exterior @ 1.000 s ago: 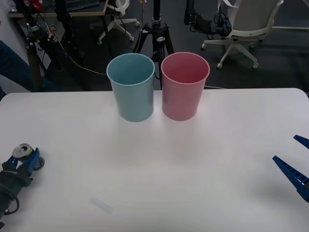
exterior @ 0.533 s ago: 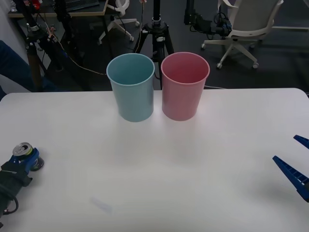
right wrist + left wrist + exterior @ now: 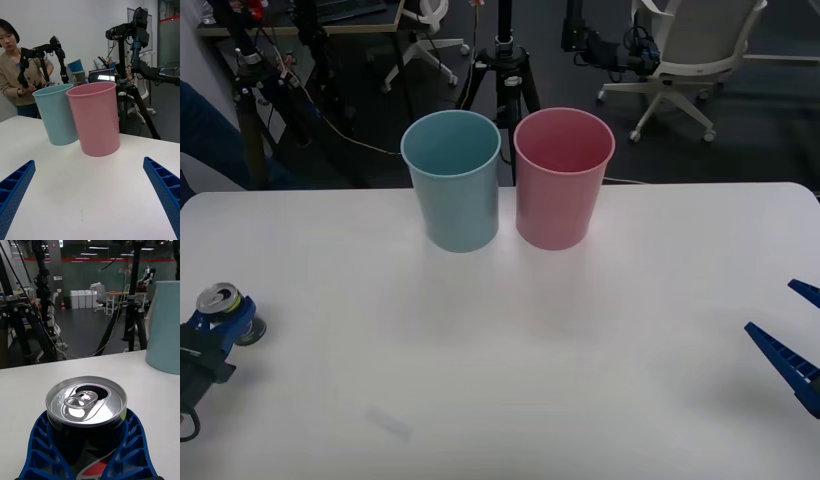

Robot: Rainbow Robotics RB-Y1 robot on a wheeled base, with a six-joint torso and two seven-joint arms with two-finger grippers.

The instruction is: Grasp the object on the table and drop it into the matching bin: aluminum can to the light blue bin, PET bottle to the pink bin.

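- Blue ribbed fingers of my left jaws [image 3: 88, 450] are clenched round the aluminum can [image 3: 86, 410], one curved pad hugging each side of its dark body, so I am grasping it firmly.
- From the front camera, my left jaws [image 3: 210, 335] sit at the desk's near left edge, with the can [image 3: 222, 310] upright between the fingers, its silver top just above them.
- My left wrist camera looks down on the can's silver lid with pull tab and open mouth, and shows a red and white mark low on the body between my fingers; the front camera is too far off for that detail.
- My right jaws [image 3: 795, 345] are released, spread wide apart and holding nothing, low at the far right of the desk [image 3: 580, 350].
- My right wrist camera frames the pink bin [image 3: 95, 118] straight ahead between my open fingers, with the light blue bin [image 3: 56, 112] just beside it, touching or nearly so.
- Seen from the front, the light blue bin [image 3: 452, 180] and pink bin [image 3: 563, 178] stand well ahead of both jaws, side by side near the desk's far edge.
- Ahead of my left jaws and off to one side, a slice of the light blue bin [image 3: 165, 326] rises at the frame's edge.
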